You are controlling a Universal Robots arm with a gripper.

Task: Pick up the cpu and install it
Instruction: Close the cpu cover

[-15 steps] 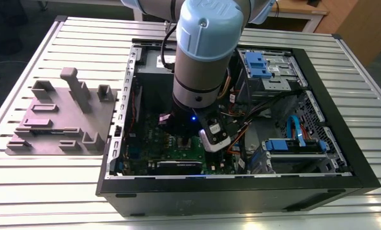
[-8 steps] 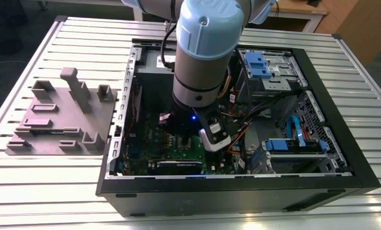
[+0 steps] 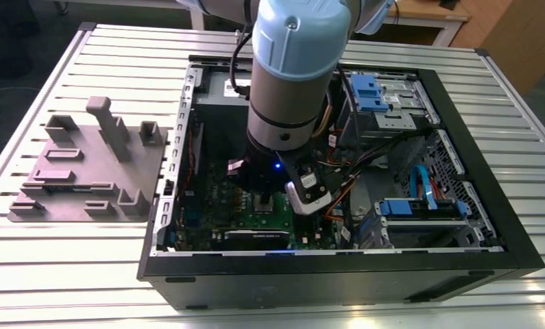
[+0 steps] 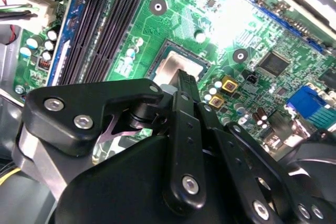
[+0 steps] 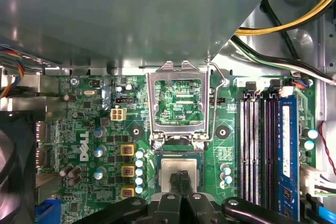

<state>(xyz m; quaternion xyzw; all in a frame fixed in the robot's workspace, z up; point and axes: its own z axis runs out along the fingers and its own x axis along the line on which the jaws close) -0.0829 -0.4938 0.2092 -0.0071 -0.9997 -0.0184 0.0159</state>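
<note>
The cpu (image 5: 178,167), a small square chip with a silver-grey top, lies flat in the motherboard socket (image 5: 157,157); in the second wrist view the cpu (image 4: 176,67) sits just past the fingertips. My gripper (image 5: 181,178) hangs right over it, its two thin black fingers (image 4: 185,85) pressed together with nothing between them and their tips at the chip's top face. Whether they touch it I cannot tell. The socket's metal load plate (image 5: 178,74) stands flipped open beside the chip. In the exterior view my gripper (image 3: 264,203) reaches down inside the open computer case (image 3: 474,171).
RAM slots (image 5: 260,145) and a blue connector strip (image 5: 287,150) flank the socket. Yellow and black cables (image 5: 294,24) run along the case wall. A grey fixture plate (image 3: 89,175) with upright pegs lies on the slatted table (image 3: 53,274) at the exterior view's left.
</note>
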